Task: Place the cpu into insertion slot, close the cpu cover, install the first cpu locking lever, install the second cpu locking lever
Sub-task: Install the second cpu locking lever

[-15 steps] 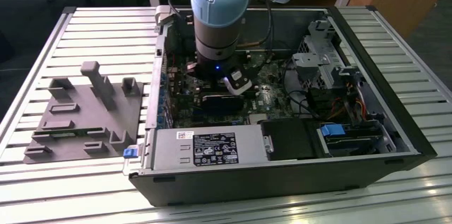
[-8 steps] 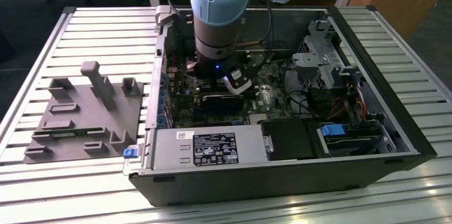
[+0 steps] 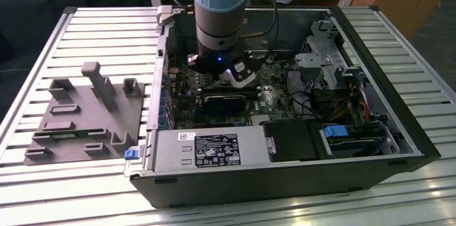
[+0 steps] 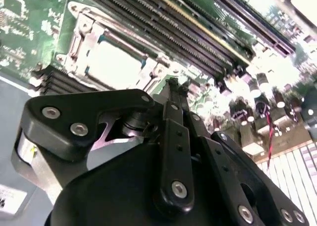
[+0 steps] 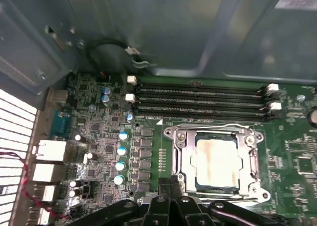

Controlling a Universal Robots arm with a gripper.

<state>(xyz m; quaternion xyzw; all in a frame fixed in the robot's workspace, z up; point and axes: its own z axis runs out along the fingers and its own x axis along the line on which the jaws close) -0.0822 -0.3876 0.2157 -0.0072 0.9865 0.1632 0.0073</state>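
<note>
Tool closed, beside cpu cover edge — cpu seated.

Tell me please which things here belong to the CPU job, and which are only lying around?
For the job:
- cpu, lying in the insertion slot
- cpu cover, down around the chip
- claw, close beside the socket

Just lying about:
- grey fixture block outside the case
- memory slots
- power supply

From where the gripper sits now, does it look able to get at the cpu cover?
Probably yes. The gripper, fingers together, sits right beside the cpu cover, which lies closed over the cpu, with only low board parts between.
</note>
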